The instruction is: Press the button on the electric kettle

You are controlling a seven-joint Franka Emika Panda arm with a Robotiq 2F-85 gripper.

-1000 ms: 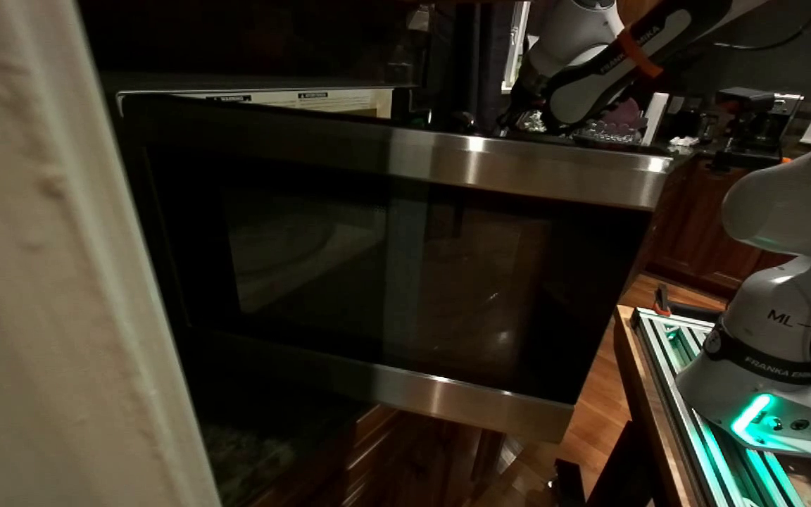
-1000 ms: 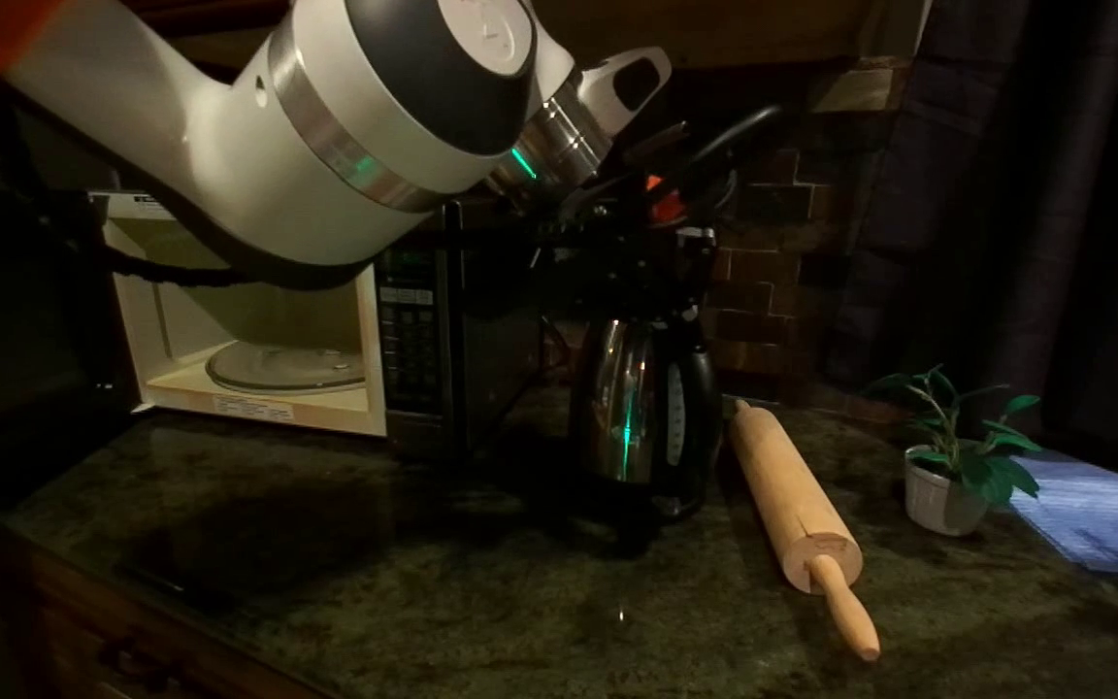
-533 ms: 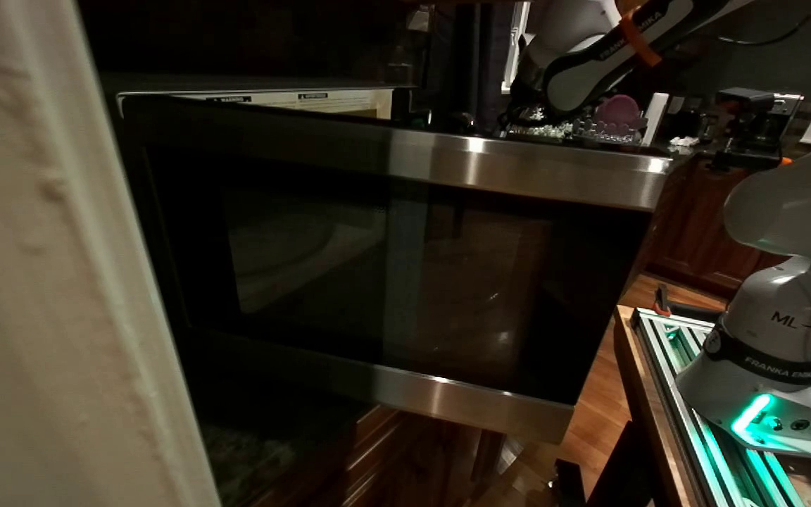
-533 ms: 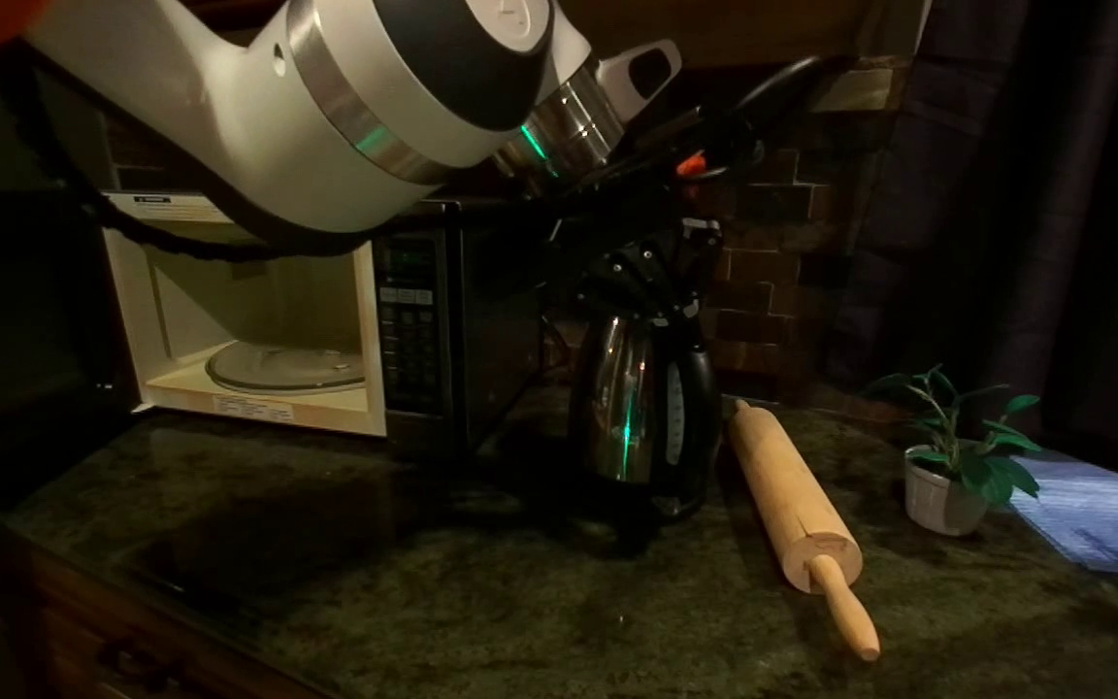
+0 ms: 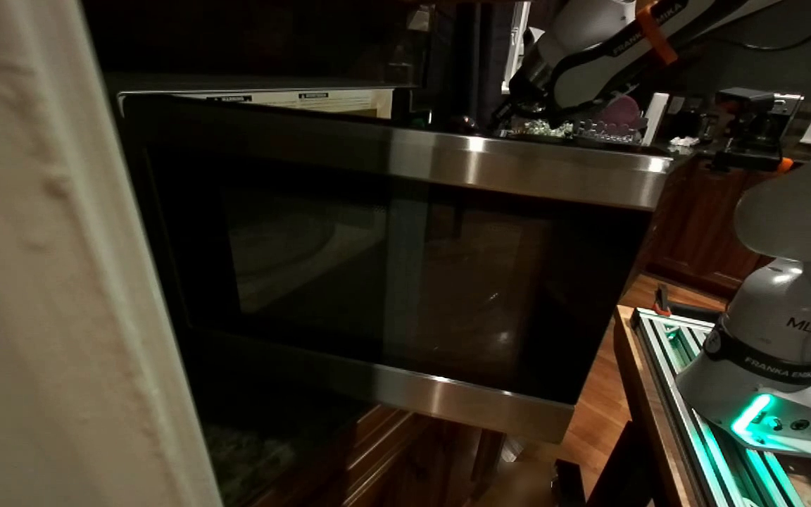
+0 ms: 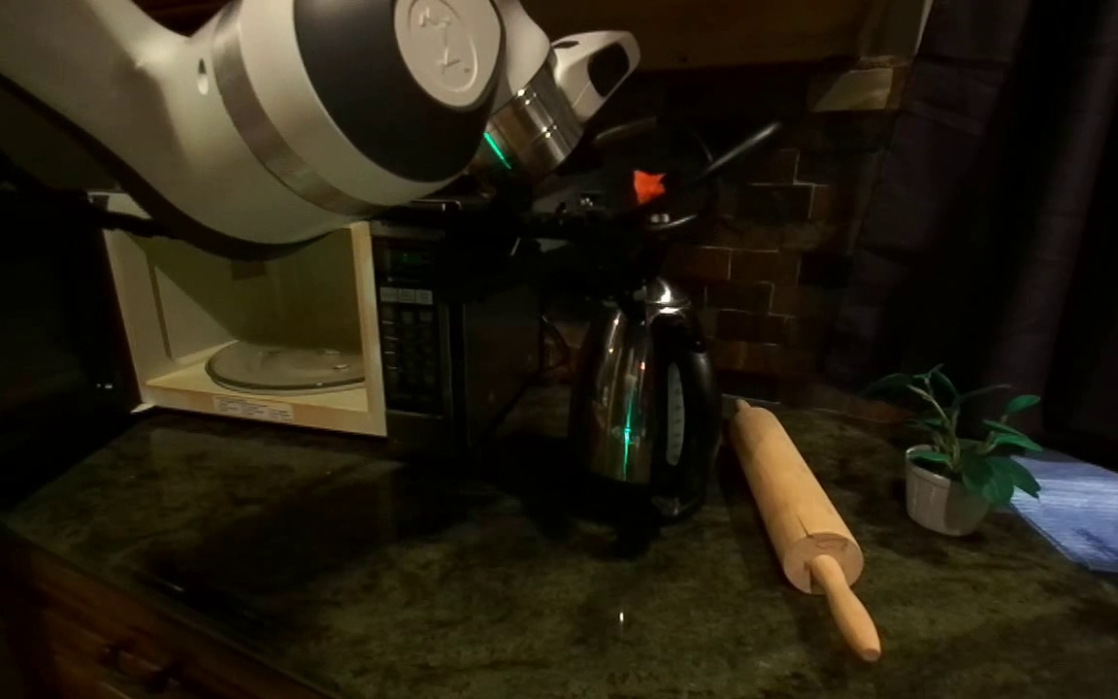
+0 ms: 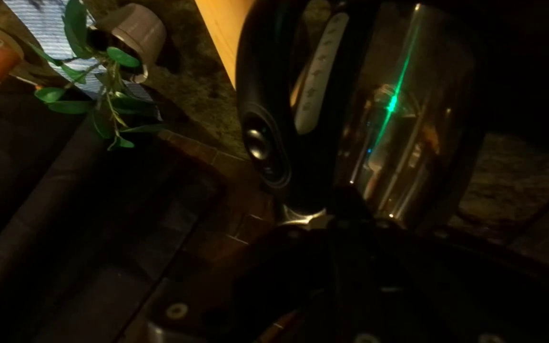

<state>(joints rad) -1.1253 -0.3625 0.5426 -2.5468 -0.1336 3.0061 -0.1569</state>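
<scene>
The electric kettle (image 6: 617, 408) is polished steel with a black handle and a level window. It stands upright on the counter, and the wrist view (image 7: 398, 157) shows it close. An oval switch with a shiny button (image 7: 257, 143) sits on its handle in the wrist view. My gripper (image 7: 348, 197) looks shut, its dark fingertips together in front of the kettle's upper body, to the right of the button in that view. In an exterior view the dark gripper (image 6: 608, 267) hangs at the kettle's top; whether it touches cannot be told. The silver lid (image 6: 666, 296) shows beside it.
An open microwave (image 6: 413, 359) stands beside the kettle, its door (image 5: 412, 282) swung out. A rolling pin (image 6: 797, 495) lies on the kettle's handle side. Beyond are a potted plant (image 6: 947, 495) and a striped cloth (image 6: 1102, 515). A brick wall (image 6: 772, 262) rises behind.
The arm moved slightly up and right, then back left in the exterior view. The gripper uncovered the kettle's silver lid and upper handle. The kettle has not moved.
</scene>
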